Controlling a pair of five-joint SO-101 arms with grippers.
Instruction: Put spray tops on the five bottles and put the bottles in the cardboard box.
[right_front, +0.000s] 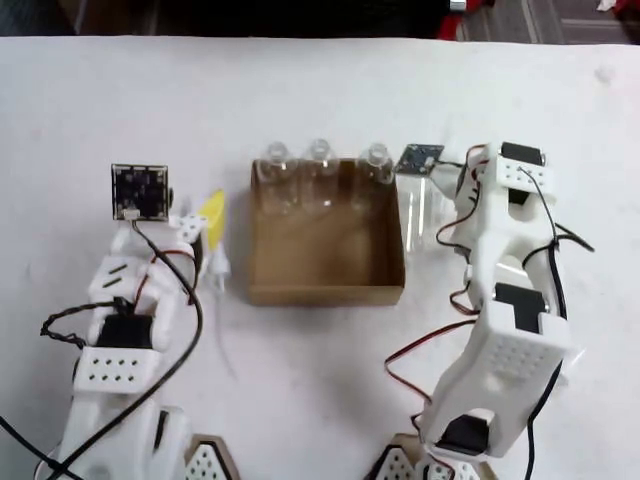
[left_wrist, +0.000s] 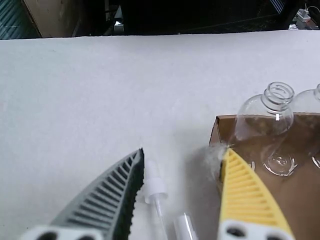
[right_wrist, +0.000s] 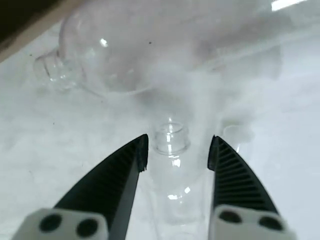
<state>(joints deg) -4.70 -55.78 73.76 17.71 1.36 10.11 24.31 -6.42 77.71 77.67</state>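
The cardboard box (right_front: 325, 285) sits mid-table. Three clear, topless bottles (right_front: 320, 165) stand in a row at its far wall; all of them (left_wrist: 267, 115) rise above the rim. A white spray top (left_wrist: 154, 184) lies on the table between the fingers of my left gripper (left_wrist: 184, 152), which is open just left of the box. The same spray top (right_front: 220, 262) lies beside the box's left wall. My right gripper (right_wrist: 177, 142) is open, its fingers on either side of a clear bottle (right_wrist: 171, 137). Another clear bottle (right_wrist: 125, 45) lies just beyond it. Both are to the right of the box (right_front: 420, 210).
A second small clear part (left_wrist: 185, 225) lies close to the spray top. The right arm (right_front: 505, 250) stands over the table's right side and the left arm (right_front: 130, 300) over the near left. The white table (right_front: 320, 90) stretches beyond the box to a dark far edge.
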